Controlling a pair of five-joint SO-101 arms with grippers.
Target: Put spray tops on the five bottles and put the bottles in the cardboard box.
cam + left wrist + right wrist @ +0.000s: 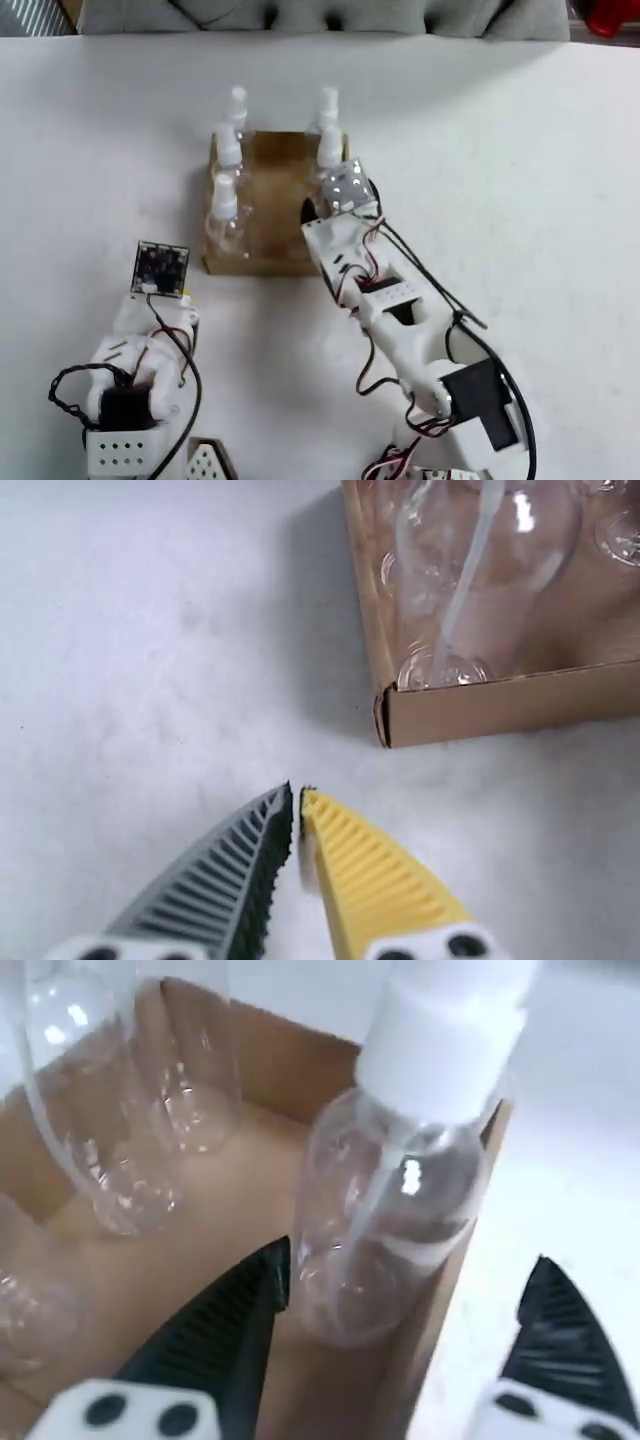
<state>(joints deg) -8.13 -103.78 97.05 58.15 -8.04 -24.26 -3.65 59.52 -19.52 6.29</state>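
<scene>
Five clear bottles with white spray tops stand in the cardboard box [268,215]: three along its left side [229,150] and two along its right side [328,105]. My right arm [345,190] stretches to the box's right wall. Its gripper [412,1258] is open, with the black fingers on either side of the nearer right-hand bottle [390,1230], which stands inside the box against the wall. My left gripper [297,795] is shut and holds nothing. It hovers over the table just short of the box's near left corner [385,720], where a bottle [480,590] stands inside.
The white table [520,180] spreads wide to the right and left of the box. My left arm [150,330] sits at the front left. A grey padded edge [330,15] runs along the back.
</scene>
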